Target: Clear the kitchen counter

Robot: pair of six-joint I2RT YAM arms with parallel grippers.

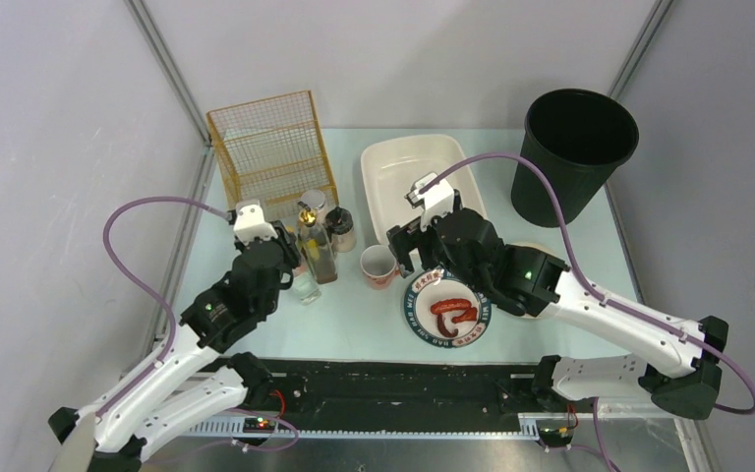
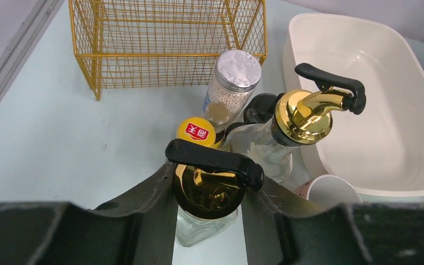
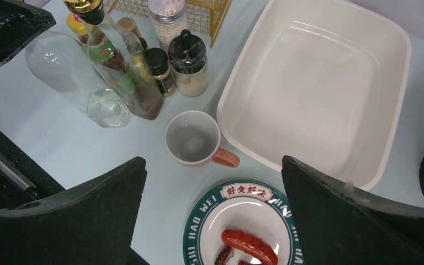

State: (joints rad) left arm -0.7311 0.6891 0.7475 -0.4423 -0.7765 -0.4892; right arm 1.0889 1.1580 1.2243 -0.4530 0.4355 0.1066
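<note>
In the top view's centre left, the left jaws clamp a clear glass bottle (image 2: 205,201) on the desk (image 1: 354,334). The right jaws gape wide above the sausage plate (image 3: 245,192).

Kitchen counter (image 1: 354,329) (mint-blue): plate (image 1: 411,317), mug (image 1: 378,265), basin (image 1: 393,167)

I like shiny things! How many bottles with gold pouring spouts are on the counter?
2. One clear bottle sits in the left gripper. The other bottle stands right beside it, toward the white basin. None seems hidden, though the jars could cover something small.
</note>
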